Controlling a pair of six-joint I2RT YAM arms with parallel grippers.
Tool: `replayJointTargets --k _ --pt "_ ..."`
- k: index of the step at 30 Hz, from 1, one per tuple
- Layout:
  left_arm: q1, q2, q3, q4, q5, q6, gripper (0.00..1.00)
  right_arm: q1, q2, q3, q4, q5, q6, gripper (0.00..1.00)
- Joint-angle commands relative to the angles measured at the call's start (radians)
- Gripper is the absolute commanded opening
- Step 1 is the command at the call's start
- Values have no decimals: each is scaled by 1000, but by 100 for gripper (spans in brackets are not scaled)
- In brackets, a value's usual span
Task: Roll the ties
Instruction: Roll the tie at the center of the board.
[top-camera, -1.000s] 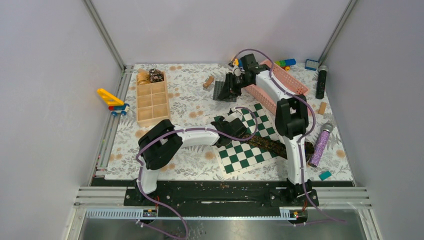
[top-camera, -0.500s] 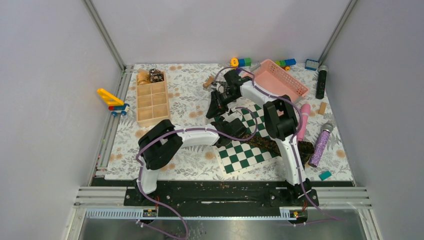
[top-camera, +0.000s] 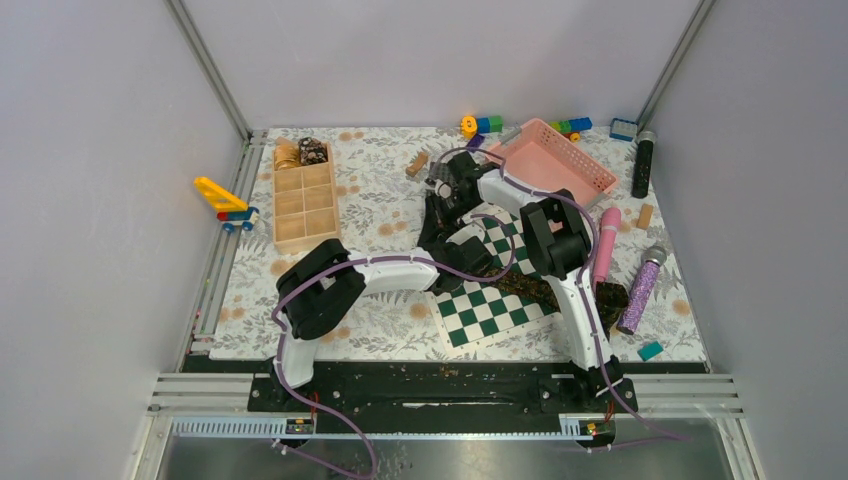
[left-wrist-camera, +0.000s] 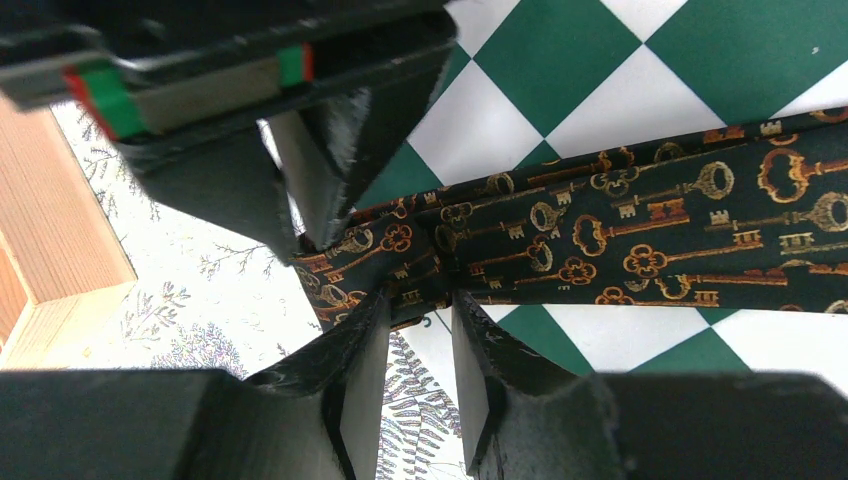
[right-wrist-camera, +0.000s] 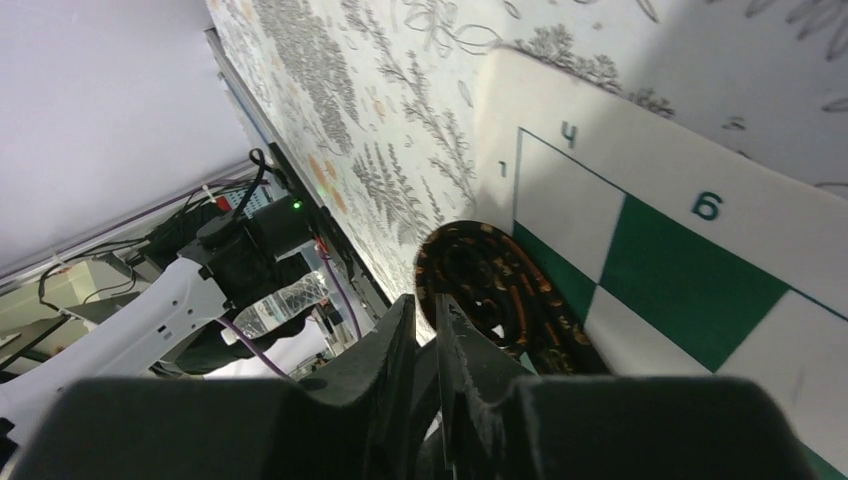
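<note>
Left wrist view: left tool (left-wrist-camera: 420, 312) straddles the tie (left-wrist-camera: 620, 230) at the chessboard (left-wrist-camera: 560, 60) corner, grip unclear; right tool (right-wrist-camera: 428, 322), nearly closed, hold unclear, crowds it; wooden tray at left edge.

Left arm (top-camera: 385, 271) and right arm (top-camera: 585, 318): white links, bulky black joints, 1 purple cable (top-camera: 275, 315) each; black fingers (left-wrist-camera: 360, 350), red-green tape (left-wrist-camera: 100, 95).
</note>
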Motion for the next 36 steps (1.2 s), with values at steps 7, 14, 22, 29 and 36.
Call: replayJointTargets --k 7,14,22,29,36 --pt "-4 -3 -1 30 15 1 29 12 -29 -59 -6 55 -33 17" --pt "-4 -10 5 26 9 -1 38 12 -24 -62 -5 77 -33 16" --pt "-4 -56 10 14 24 -1 47 11 -31 -59 18 86 -14 16" --pt "-6 -113 15 4 75 -24 48 12 -43 -63 32 91 -6 16" --pt "-6 -224 -6 4 135 -52 48 12 -61 -77 52 93 6 16"
